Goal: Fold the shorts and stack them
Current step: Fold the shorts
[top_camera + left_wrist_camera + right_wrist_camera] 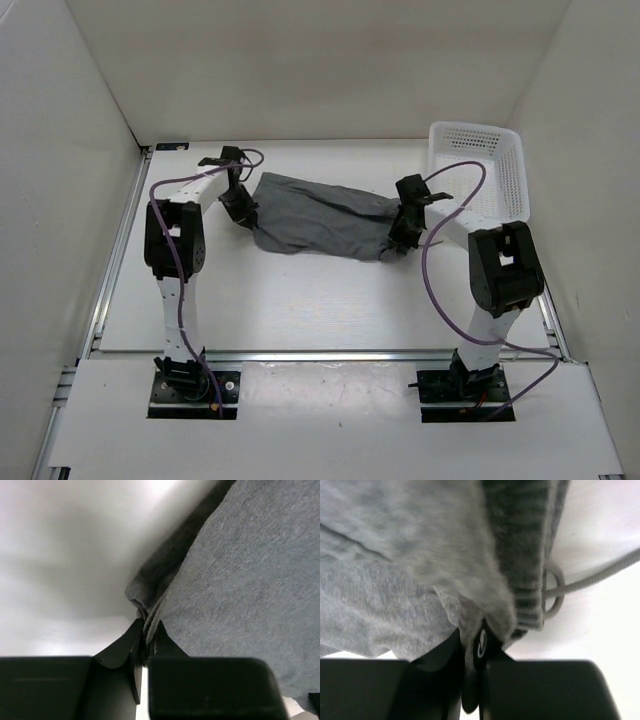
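White table (300, 310) — shorts (320, 215) spread; left fingers (122, 647), right fingers (443, 652) clamped on opposite ends.

the top view looks down from above and behind the arm bases, far enough back to take in the whole table (300, 310), the walls (300, 70) and the white basket (480, 165). the wrist views sit just behind the left gripper (146, 630) and right gripper (472, 641), very close to the shorts (320, 215). with the top view, the left shares the cloth's left end, the right its right end.
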Controlling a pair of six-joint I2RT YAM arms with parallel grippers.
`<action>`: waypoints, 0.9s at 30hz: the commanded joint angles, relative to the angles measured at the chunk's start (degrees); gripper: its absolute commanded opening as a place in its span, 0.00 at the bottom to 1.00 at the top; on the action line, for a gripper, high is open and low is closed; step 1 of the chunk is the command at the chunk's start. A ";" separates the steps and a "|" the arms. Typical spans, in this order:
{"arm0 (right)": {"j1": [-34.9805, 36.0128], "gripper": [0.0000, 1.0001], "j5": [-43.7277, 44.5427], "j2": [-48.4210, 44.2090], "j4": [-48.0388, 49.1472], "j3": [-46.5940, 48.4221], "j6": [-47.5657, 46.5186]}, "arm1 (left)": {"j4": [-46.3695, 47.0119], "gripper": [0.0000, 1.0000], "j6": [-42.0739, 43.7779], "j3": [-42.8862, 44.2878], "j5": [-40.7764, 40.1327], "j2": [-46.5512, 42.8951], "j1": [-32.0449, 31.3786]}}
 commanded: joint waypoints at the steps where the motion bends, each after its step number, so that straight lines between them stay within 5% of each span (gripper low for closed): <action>1: 2.16 0.13 2.38 -1.21 -2.80 -1.05 -0.68 | -0.29 0.10 -1.55 -3.71 -3.83 -10.94 2.01; 12: 1.03 0.01 7.22 -12.19 -3.86 -11.68 -1.38 | -0.29 0.10 0.20 -22.94 -7.52 -30.11 2.53; 19: 1.03 0.04 4.67 -21.77 -6.22 -22.31 -1.38 | -1.44 0.10 0.20 -36.56 -7.53 -41.54 2.53; 20: 1.03 0.11 4.67 -24.05 -6.75 -24.41 -1.38 | -1.44 0.10 0.20 -37.89 -6.13 -42.25 2.53; 21: 1.81 0.44 4.06 -25.37 -7.71 -25.48 -0.78 | -1.44 0.24 0.20 -39.13 -5.16 -42.78 1.93; 24: 3.40 0.89 5.45 -30.65 -10.44 -26.19 -0.24 | -2.05 0.73 0.20 -41.68 -3.74 -42.78 0.61; 25: 3.40 0.92 6.24 -32.92 -12.62 -26.19 -0.24 | -2.57 0.97 0.20 -41.69 -4.44 -42.78 0.60; 27: 3.92 0.96 8.09 -34.87 -14.74 -23.13 -0.24 | -3.88 1.00 0.20 -40.11 -6.81 -42.78 0.60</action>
